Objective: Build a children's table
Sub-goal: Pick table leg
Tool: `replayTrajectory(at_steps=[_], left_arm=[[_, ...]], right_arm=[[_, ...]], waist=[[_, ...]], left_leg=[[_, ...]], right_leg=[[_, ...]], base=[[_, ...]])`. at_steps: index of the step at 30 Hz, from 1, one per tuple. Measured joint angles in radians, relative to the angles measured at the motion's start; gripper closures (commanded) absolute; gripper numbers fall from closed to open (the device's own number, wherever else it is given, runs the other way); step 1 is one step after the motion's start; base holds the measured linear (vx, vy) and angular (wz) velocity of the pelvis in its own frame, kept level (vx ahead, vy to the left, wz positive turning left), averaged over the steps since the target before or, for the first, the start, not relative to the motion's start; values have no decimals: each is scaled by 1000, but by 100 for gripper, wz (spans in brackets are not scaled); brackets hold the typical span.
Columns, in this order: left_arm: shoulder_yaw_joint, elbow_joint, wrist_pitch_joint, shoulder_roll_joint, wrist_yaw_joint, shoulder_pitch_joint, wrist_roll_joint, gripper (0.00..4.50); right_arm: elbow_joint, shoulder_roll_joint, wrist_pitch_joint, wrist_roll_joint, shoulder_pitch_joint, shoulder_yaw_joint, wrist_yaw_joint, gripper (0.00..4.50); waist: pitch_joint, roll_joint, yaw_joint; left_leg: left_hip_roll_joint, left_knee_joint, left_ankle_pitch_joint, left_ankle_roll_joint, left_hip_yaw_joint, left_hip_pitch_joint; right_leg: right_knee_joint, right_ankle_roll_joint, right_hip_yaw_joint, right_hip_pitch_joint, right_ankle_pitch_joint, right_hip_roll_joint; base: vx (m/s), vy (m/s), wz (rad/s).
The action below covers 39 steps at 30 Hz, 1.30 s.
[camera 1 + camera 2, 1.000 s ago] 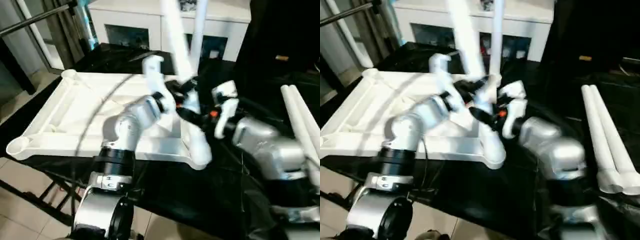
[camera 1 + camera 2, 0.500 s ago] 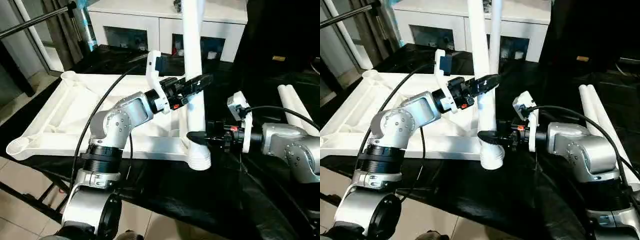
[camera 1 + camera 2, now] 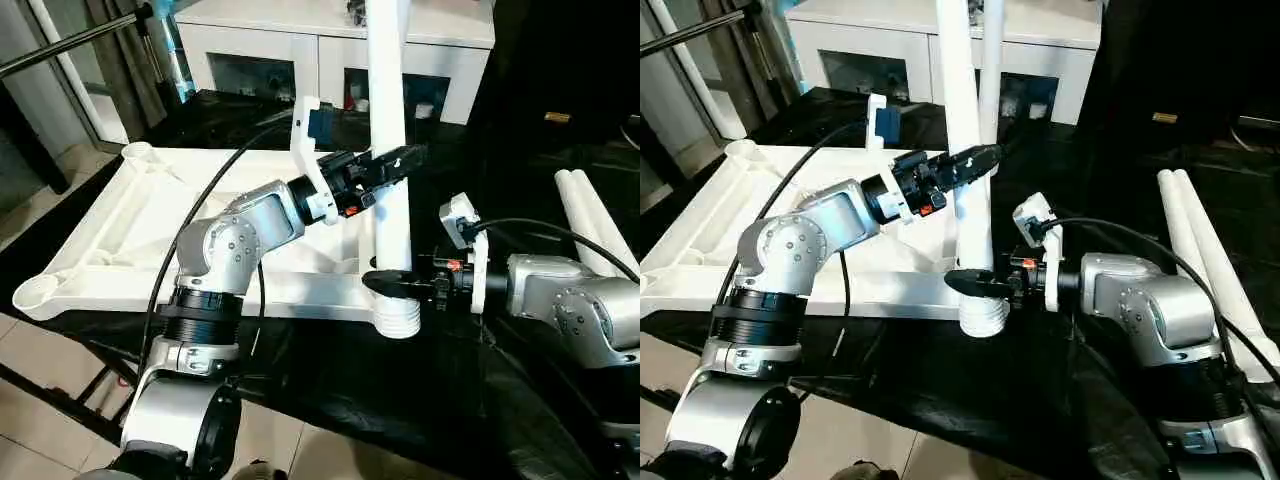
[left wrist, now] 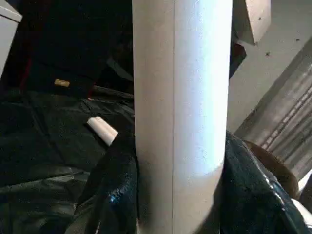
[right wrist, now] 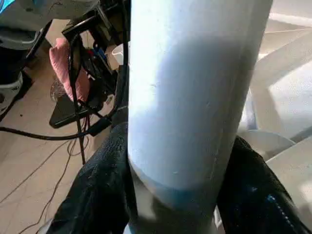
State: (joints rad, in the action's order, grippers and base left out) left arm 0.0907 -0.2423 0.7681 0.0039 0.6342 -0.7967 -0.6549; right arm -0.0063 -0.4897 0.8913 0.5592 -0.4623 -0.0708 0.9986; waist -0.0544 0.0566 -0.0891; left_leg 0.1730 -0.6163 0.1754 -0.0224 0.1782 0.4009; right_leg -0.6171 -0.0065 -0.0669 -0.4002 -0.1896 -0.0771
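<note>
**Both sets of fingers on one upright leg at the near socket**

Left eye view: a white tapered leg (image 3: 388, 150) stands upright with its ribbed lower end at the near right corner socket (image 3: 397, 318) of the white tabletop (image 3: 150, 235), which lies underside up on the black-draped desk (image 3: 330, 385). The left gripper (image 3: 390, 165) reaches in from the tabletop side, and its black fingers (image 4: 114, 190) sit on either side of the leg about midway up the visible length, closed against the tube. In the left wrist view the leg runs straight up between those fingers, touching both.

The right gripper (image 3: 392, 284) comes in level from the opposite side, lower down. Its fingers (image 5: 105, 190) clasp the leg just above the ribbed end, directly over the socket; in the right wrist view the tube fills the gap between them and the tabletop's ribs lie beyond.

Beyond the left fingers a second leg (image 3: 990, 70) rises upright, close beside the held one. Two more legs (image 3: 1200, 260) lie side by side on the desk, well apart from the right fingers, past the right forearm. A white cabinet (image 3: 280, 45) with glass doors stands behind the desk.
</note>
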Motion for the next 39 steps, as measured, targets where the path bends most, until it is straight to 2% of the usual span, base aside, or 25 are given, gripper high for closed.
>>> replayTrajectory(at_steps=[3,6,12,14,16,23,25,28,30,39], left_arm=[[-11,5,-11,-3,-10,0,9,194],[-55,22,-48,4,-33,4,72,174],[-75,29,-58,-19,-80,33,94,171],[-75,29,-60,-22,-90,33,101,197],[-75,29,-63,-26,-94,33,101,204],[-25,37,-52,-50,-126,33,58,257],[-22,45,-50,-41,-118,34,58,265],[-26,50,-38,-16,-88,44,57,267],[-34,49,-27,-3,-60,47,56,268],[-66,49,-4,36,72,46,20,268]], right_arm=[[1,8,-4,-1,0,4,-24,259],[0,17,-9,-2,0,11,-42,260],[0,18,-9,-5,0,23,-68,260],[0,18,-9,-8,0,23,-76,260],[0,18,-9,-9,0,24,-81,260],[-2,32,-40,-14,-1,24,-100,260],[-2,57,-36,-9,-1,30,-112,204],[-2,65,-28,2,-2,28,-107,184],[-5,45,-29,1,-4,19,-89,153],[-22,-19,-31,3,-6,-7,7,149]], waist=[[0,0,0],[1,1,0],[1,2,1],[1,2,1],[1,2,1],[0,1,0],[0,1,1],[0,1,0],[0,1,-2],[0,1,-1]], left_leg=[[0,0,0,0,0,0],[0,0,0,-1,0,0],[0,0,1,-1,0,0],[0,0,1,-2,0,0],[0,0,1,-2,0,0],[0,0,0,-1,0,0],[0,0,0,0,0,0],[0,0,0,0,0,0],[0,0,0,0,0,1],[0,0,0,0,0,1]], right_leg=[[0,0,0,0,0,0],[0,0,0,0,0,0],[0,0,0,0,0,0],[0,0,0,0,0,0],[0,0,0,0,0,0],[0,0,0,0,0,0],[0,0,0,0,0,0],[0,0,0,0,0,0],[0,0,0,0,0,0],[0,0,0,0,0,0]], base=[[0,0,0],[0,0,0],[0,0,0],[0,0,0],[0,0,0],[0,0,0],[0,0,0],[0,0,0],[0,0,0],[0,0,0]])
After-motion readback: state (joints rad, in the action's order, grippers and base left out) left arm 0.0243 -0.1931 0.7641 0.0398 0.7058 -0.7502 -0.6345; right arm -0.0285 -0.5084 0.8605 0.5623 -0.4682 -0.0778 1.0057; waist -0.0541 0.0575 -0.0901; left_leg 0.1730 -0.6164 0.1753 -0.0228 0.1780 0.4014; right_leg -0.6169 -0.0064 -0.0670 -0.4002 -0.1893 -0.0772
